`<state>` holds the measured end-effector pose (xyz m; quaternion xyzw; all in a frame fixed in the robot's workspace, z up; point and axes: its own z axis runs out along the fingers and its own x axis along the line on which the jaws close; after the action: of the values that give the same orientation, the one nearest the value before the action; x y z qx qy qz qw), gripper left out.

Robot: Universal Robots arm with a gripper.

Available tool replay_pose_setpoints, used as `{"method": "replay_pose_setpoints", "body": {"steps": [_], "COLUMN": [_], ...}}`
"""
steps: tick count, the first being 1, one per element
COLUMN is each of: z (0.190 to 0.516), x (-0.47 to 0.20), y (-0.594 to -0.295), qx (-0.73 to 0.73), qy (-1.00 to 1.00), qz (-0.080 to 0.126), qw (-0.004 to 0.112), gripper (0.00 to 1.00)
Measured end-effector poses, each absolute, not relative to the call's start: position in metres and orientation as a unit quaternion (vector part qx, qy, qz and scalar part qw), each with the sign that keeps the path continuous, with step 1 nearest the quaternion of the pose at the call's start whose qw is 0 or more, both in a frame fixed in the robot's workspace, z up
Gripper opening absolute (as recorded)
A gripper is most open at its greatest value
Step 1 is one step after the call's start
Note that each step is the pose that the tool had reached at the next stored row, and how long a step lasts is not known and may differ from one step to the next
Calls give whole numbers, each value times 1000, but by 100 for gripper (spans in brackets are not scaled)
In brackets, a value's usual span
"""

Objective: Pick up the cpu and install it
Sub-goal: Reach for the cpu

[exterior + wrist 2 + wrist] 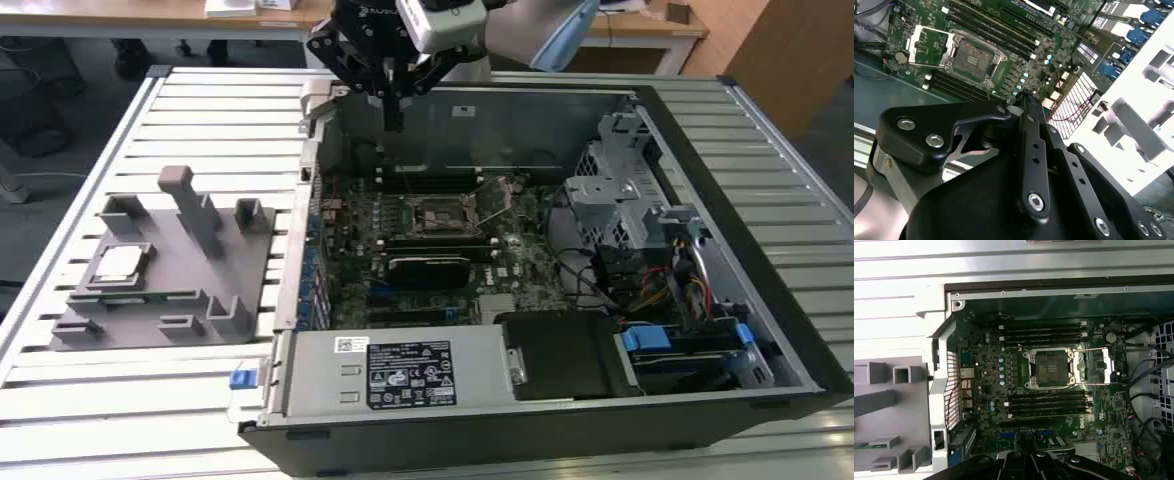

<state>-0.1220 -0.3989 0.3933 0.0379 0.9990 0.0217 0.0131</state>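
The cpu (118, 263), a small silver-lidded square chip, lies flat on the grey fixture (187, 290) at the exterior view's left, outside the computer case. My gripper (391, 120) hangs over the far left corner of the open case, far from the cpu, its black fingers pressed together and shut on nothing. The motherboard's socket (433, 218) stands open with its metal frame flipped aside; it shows in the first wrist view (1051, 366) and the second wrist view (972, 56). The closed fingertips (1027, 102) point down toward the board.
The case's metal wall (310, 200) stands between the fixture and the motherboard. Memory slots (1046, 404) flank the socket. A drive cage (627, 190), cables and a power supply (400, 370) fill the case's right and near sides. The slatted table (160, 400) surrounds all of it.
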Motion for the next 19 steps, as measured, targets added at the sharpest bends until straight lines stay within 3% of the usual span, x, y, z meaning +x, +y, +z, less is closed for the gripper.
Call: {"method": "replay_pose_setpoints", "body": {"steps": [19], "z": [393], "x": [-127], "y": [-399], "qx": [38], "qy": [999], "qz": [22], "qw": [12], "gripper": [11]}}
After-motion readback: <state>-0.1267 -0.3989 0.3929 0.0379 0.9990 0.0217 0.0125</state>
